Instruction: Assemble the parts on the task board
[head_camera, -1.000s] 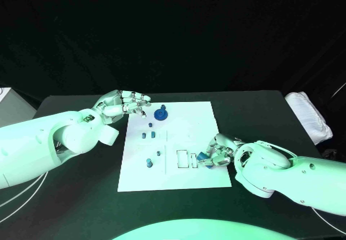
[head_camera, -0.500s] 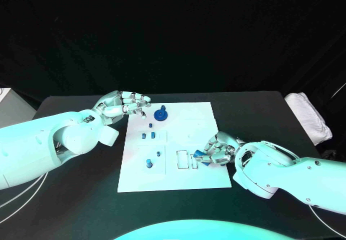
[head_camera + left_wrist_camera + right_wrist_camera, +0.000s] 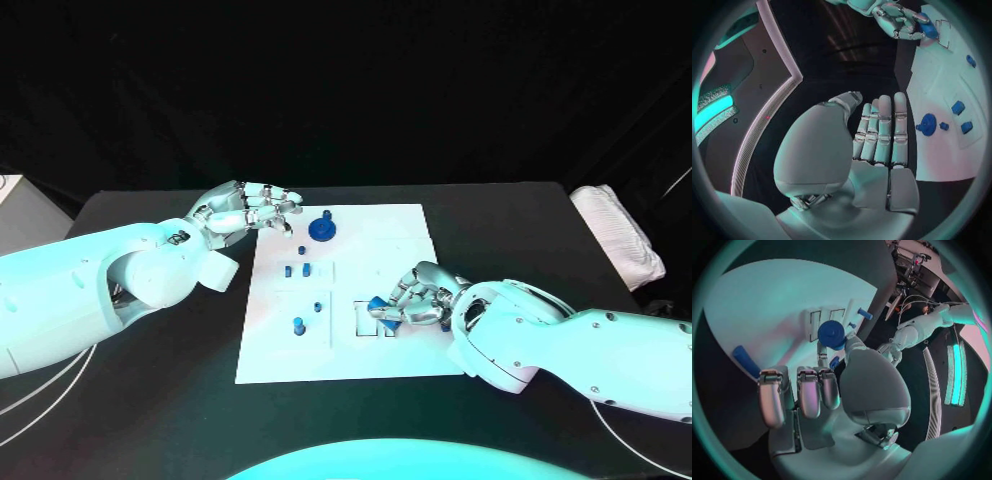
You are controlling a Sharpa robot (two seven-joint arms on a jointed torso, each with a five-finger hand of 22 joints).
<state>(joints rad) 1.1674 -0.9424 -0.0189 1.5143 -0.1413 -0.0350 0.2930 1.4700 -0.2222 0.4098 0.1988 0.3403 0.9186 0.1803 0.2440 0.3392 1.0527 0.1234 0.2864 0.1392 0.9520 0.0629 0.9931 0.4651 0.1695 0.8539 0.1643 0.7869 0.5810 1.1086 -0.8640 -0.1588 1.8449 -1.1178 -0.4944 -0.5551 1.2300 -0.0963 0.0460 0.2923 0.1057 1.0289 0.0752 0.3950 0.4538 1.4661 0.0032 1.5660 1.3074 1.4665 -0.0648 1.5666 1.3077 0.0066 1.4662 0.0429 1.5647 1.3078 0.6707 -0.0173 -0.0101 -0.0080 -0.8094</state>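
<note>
Right hand (image 3: 407, 302) has slid left across the task board (image 3: 378, 352) since 1 s ago, now over the rectangular slots at lower centre; fingers pinch a small blue part (image 3: 378, 304). Left hand (image 3: 248, 208) unchanged at board's upper-left edge, fingers extended, nothing held. Part looks light, stiff, smooth plastic, prob. slippery: best taken by its flat sides. Round blue gear (image 3: 323, 230) w/ peg sits upper centre; board matte white on black desk (image 3: 537, 215).
</note>
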